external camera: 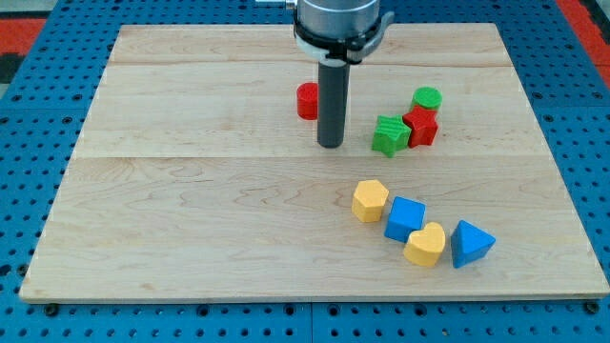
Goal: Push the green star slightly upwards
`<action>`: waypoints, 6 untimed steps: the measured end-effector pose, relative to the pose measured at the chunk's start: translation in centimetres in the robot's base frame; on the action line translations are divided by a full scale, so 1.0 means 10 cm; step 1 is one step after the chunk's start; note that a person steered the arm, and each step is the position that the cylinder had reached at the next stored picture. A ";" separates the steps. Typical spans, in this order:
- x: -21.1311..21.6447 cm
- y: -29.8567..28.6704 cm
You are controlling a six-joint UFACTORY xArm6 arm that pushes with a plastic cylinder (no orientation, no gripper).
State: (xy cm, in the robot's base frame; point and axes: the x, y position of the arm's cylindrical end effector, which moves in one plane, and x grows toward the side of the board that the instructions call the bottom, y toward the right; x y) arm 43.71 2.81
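Yellow heart (425, 245) low on bench (191, 219); farther up, green star (389, 134) touching red star (420, 126), rod's tip (331, 146) to its left, apart. No fingers fitted.

No legible text, labels, brand marks, numbers or signs on any surface. Wooden board (191, 210): plain grain only. Coloured blocks: unmarked faces. Blue perforated surround (29, 143): holes only, no lettering.

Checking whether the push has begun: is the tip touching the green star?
No. My tip rests on the board to the view's left of the green star, with bare wood showing between them.
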 end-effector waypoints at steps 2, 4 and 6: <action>-0.33 0.91; 0.07 -0.28; -0.70 -1.04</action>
